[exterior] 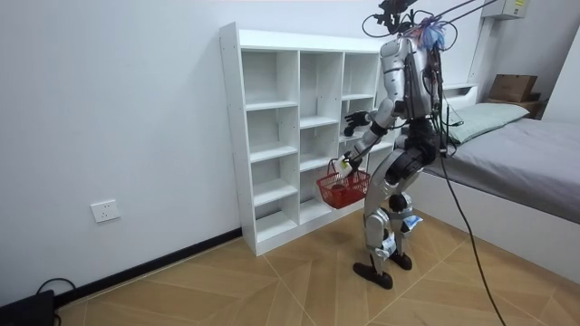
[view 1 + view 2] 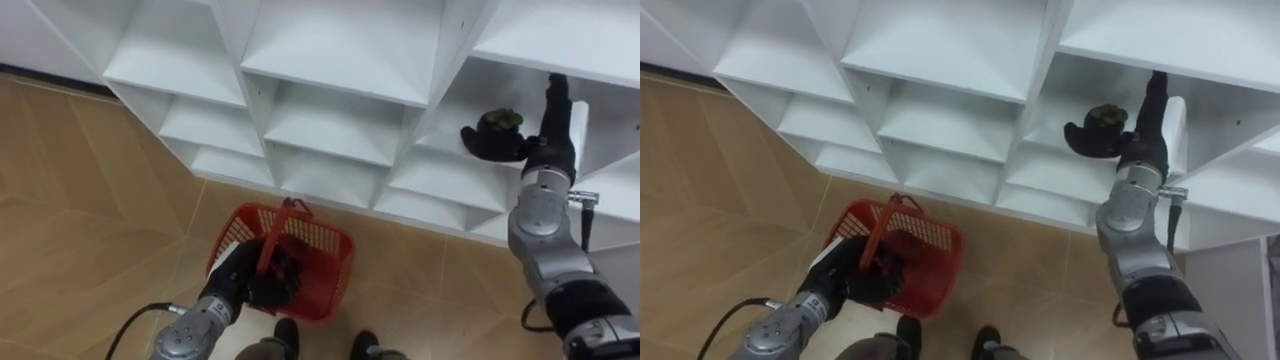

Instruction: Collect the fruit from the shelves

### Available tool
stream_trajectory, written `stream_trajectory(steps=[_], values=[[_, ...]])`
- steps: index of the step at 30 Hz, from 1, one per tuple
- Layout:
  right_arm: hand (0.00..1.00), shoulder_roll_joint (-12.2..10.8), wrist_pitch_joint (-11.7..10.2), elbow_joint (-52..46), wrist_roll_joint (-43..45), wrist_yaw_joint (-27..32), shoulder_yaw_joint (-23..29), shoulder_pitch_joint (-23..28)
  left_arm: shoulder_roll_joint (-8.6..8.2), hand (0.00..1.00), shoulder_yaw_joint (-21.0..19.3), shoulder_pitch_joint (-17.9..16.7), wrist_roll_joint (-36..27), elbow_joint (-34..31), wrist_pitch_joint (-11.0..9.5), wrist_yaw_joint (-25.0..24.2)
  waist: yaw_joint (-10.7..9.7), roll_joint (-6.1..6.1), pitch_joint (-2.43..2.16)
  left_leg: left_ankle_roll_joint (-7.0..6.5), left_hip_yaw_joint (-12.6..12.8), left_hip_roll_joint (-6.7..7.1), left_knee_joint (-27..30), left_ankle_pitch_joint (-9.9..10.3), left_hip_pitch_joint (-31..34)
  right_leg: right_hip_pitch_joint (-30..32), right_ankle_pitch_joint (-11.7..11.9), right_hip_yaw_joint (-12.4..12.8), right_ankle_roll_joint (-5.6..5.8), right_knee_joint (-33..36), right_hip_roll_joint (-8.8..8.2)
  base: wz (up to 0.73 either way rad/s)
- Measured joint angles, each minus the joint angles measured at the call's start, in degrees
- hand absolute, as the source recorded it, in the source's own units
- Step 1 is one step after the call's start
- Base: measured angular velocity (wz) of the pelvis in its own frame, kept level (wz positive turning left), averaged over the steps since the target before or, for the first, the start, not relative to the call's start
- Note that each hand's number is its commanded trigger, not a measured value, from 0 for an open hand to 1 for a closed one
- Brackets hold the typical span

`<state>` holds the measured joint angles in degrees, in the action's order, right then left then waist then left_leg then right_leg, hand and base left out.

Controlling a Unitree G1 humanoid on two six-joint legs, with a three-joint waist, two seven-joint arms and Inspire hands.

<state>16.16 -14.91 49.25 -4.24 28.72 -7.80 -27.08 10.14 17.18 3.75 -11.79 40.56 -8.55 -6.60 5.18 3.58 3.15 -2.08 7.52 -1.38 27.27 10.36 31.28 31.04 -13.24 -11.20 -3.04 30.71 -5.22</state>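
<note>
Reaching for dark-green fruit (image 2: 502,120) with right hand (image 2: 482,141) inside closet (image 2: 330,70); gripping handle of red basket (image 2: 326,256) in left hand (image 2: 236,281), lower down.

There is 1 red basket (image 2: 325,268) w/ 1 handle (image 2: 280,228). How many things lie in it can't be told. There is 1 dark green fruit (image 2: 500,121). There is 1 white closet (image 2: 340,60), w/ 4 stacks side by side. The robot has 2 hands: 1 left hand (image 2: 240,285) & 1 right hand (image 2: 485,143). The room has 1 bed (image 1: 530,149), 1 brown box (image 1: 512,87) & 1 wall plug (image 1: 106,211).
</note>
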Motion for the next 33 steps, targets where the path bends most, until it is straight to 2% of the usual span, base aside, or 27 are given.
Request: stream_trajectory(steps=[4, 7, 14, 20, 33], values=[[0.00, 0.00, 0.17, 0.83, 0.00, -1.18, 0.00, -0.04, -0.01, 1.00, 0.00, 0.04, 0.03, -0.01, 1.07, 0.02, 0.07, -0.01, 0.00, 0.00, 0.00, 0.00, 0.05, 0.00, 0.90, 0.96, -0.04, 0.00, -0.06, 0.09, -0.01, 0.00], [0.00, 0.00, 1.31, 1.66, -0.03, -1.48, -0.02, -0.42, 0.00, 1.00, 0.02, 0.11, -0.04, -0.01, 1.14, 0.09, 0.11, -0.01, 0.01, 0.00, 0.11, 0.01, 0.05, 0.00, 1.41, 1.50, -0.06, 0.05, -0.08, 0.21, -0.07, 0.00], [0.00, 0.14, 1.35, 1.90, 0.00, -1.50, -0.12, -1.22, 0.17, 1.00, 1.62, 0.71, -3.74, -0.09, 1.14, 1.14, 0.28, -0.22, 0.14, -0.01, 0.32, 0.15, 0.24, -0.01, 2.55, 3.02, -0.43, -0.02, -0.20, 1.10, -0.48, 0.00], [0.00, 1.84, 1.29, 2.50, 0.35, -1.47, -0.12, -1.65, 0.10, 1.00, 2.16, 1.15, -3.76, -0.11, 1.14, 1.19, 1.59, -0.29, 0.19, -0.01, 0.56, 0.20, 0.47, -0.01, 3.40, 4.19, -0.58, 0.04, -0.30, 1.90, -0.71, 0.00], [0.00, 2.95, 1.31, 3.07, 0.26, -2.06, 0.03, -3.16, 0.10, 1.00, 2.13, 1.70, -4.36, -0.87, 1.16, 1.19, 1.57, -0.29, 0.21, 0.03, 0.55, 0.21, 0.85, -0.04, 4.48, 5.40, -0.80, 0.04, -0.42, 2.48, -0.79, 0.00]])
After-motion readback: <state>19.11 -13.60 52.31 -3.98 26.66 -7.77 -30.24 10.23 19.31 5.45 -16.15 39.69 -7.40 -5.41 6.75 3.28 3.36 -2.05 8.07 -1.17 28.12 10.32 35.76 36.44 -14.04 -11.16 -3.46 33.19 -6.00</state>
